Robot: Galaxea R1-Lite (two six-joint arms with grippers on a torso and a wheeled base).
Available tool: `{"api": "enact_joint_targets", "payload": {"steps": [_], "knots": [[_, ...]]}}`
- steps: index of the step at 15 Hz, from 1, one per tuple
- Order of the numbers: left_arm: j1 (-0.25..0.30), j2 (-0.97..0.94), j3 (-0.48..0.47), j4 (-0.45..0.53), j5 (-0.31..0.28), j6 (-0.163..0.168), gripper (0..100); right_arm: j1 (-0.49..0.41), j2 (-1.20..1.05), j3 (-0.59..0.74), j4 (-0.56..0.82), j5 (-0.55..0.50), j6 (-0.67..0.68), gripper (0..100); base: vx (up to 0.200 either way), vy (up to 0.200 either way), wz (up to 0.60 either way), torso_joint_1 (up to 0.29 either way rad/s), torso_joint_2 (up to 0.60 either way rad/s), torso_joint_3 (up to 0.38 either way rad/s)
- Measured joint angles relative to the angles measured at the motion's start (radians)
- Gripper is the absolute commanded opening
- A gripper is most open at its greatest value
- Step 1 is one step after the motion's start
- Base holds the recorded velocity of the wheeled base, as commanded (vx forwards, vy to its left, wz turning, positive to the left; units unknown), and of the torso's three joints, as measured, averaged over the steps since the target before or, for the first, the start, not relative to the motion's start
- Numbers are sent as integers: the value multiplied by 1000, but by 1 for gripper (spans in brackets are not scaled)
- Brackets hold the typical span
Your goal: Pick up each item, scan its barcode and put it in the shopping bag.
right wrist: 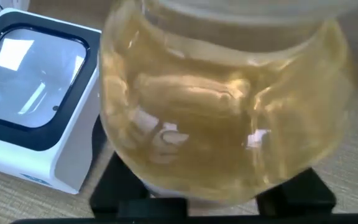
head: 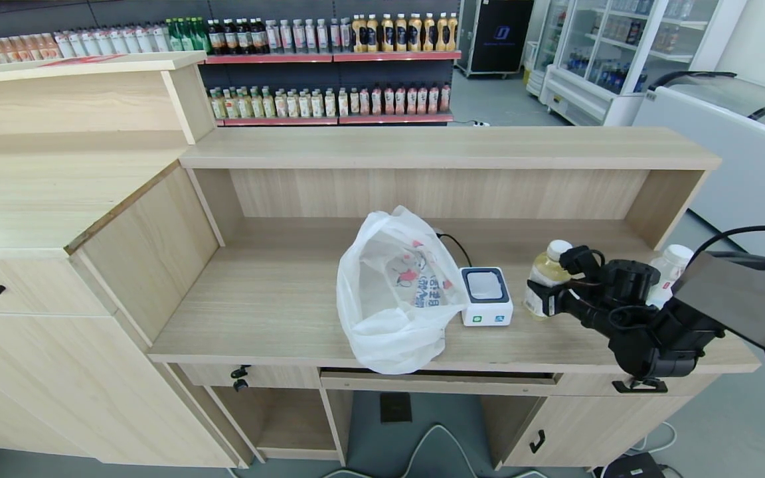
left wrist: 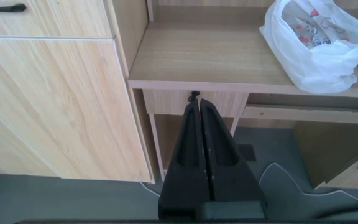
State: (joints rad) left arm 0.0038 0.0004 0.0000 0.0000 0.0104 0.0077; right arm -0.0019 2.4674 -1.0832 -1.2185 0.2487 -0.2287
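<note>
Bottle (head: 548, 272) of yellow drink stands just right of the scanner (head: 486, 295), my right claw (head: 542, 299) clamped on its label. Shopping bag (head: 392, 292) slumps just left of the scanner; my left claw (left wrist: 199, 109) hangs lower, farther left, fingers pressed together, empty.

Wooden counter (head: 276, 292), drink shelves (head: 329, 57), glass fridges (head: 598, 53), grey floor (head: 495, 99)

Head camera looks down over counter (head: 276, 299); left wrist low before it, sharing shopping bag (head: 389, 292); right wrist tight on bottle (right wrist: 222, 106).
</note>
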Motion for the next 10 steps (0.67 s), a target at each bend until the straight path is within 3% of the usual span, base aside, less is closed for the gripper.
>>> {"api": "enact_joint_targets", "payload": {"steps": [6,10], "knots": [[0,0,0,0,0,0,0,-8,-4,13,-16,-1,-10,0,0,0,0,0,0,0],[1,0,0,0,0,0,0,-11,-77,54,-3,81,73,0,0,0,0,0,0,0]]}}
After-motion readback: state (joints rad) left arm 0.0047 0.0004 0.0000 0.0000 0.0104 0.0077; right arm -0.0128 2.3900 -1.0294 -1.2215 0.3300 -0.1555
